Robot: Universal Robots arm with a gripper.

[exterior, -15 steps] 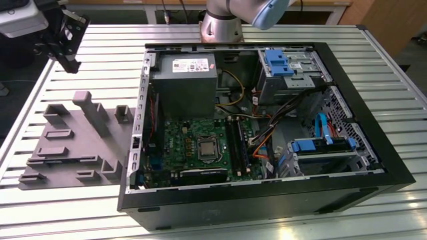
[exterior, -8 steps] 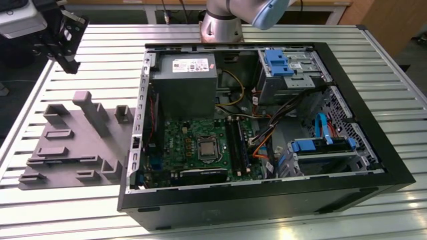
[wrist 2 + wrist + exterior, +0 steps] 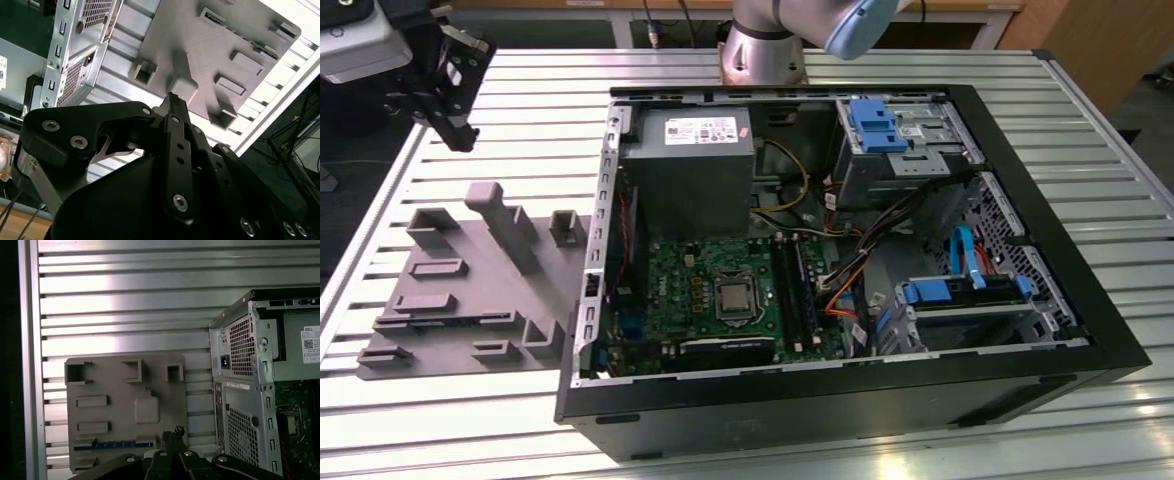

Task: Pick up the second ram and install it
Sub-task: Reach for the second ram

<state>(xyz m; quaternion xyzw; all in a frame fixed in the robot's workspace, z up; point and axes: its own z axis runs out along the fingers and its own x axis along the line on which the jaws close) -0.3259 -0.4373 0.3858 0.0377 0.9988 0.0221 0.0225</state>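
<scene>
1. One open computer case [image 3: 787,412] on the table [image 3: 520,108].
2. One grey holder plate [image 3: 464,300] beside the case.
3. One power supply [image 3: 687,175] inside the case.
4. One end effector [image 3: 458,132], apart from the case.

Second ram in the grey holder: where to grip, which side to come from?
Take the second ram at the middle of its exposed long edge, coming straight down from above. It appears to stand on edge in the long slot of the grey holder, so only that thin edge shows and the slot walls cover its lower sides. Pinch across the flat faces.
</scene>
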